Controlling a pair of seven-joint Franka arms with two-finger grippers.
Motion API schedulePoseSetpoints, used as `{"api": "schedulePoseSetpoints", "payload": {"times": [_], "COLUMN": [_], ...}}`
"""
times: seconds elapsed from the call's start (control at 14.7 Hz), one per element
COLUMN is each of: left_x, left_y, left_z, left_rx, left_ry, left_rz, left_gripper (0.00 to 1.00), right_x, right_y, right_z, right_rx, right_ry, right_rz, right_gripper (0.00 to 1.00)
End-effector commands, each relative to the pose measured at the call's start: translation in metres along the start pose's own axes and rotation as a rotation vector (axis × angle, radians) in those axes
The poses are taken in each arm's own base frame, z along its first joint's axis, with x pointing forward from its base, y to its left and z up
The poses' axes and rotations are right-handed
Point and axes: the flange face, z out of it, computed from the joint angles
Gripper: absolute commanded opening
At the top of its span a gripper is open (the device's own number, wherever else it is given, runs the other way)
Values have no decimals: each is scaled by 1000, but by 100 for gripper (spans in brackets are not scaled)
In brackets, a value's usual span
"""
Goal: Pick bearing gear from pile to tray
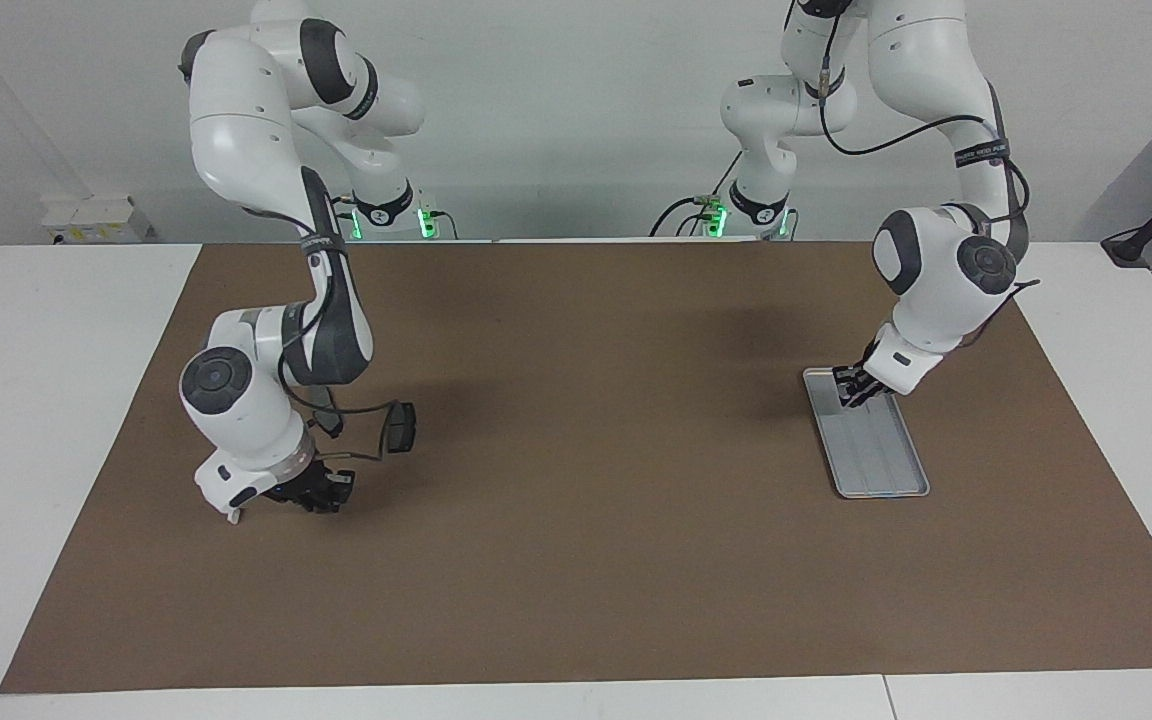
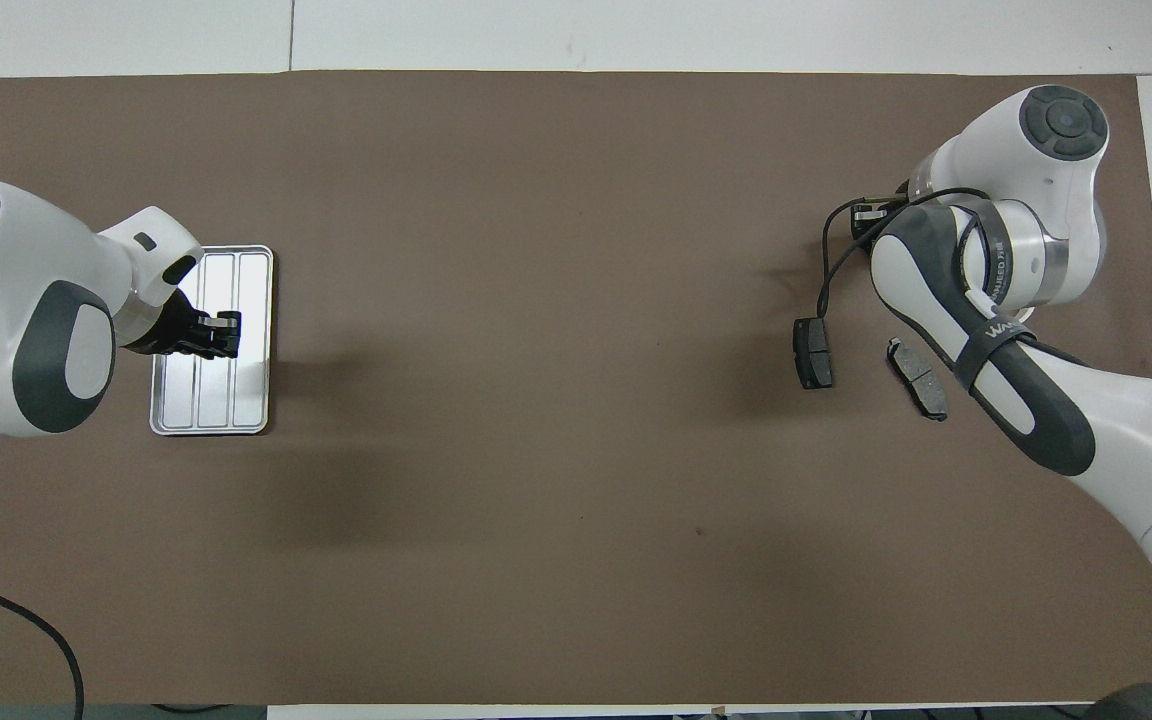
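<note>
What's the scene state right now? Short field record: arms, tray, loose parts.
left gripper: shut, over the tray's middle; held item not discernible
right gripper: low at the pile, right arm's end; contents unclear
tray: flat on mat, left arm's end
brake pads: lying side by side on mat
</note>
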Motion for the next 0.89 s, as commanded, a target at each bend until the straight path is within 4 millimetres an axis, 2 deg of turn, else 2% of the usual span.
{"api": "schedulePoseSetpoints", "payload": {"times": [0.0,0.14,0.2,0.34,0.48,0.68,0.82], "left_x": [-15,-20,-24,-28,-31,-32,-33], "left_y": [-3,-4,-4,-5,-5,-14,-17], "left_z": [-6,1,5,10,18,21,21], "left_rx": [5,4,3,4,5,4,4], "left_ry": [30,13,4,1,8,9,9], "left_rz": [31,27,28,30,35,35,47], "left_gripper": [0,0,0,0,0,0,0], "right_x": [-19,-40,-50,-73,-94,-132,-151], "right_y": [-7,-33,-52,-85,-126,-217,-260], "right_z": [-92,-146,-173,-210,-232,-245,-252], "right_rx": [-26,-27,-26,-11,22,27,53], "right_ry": [-22,-38,-35,-44,-60,-46,-18], "right_rz": [-15,-47,-66,-50,42,218,322], "right_gripper": [0,0,0,0,0,0,0]}}
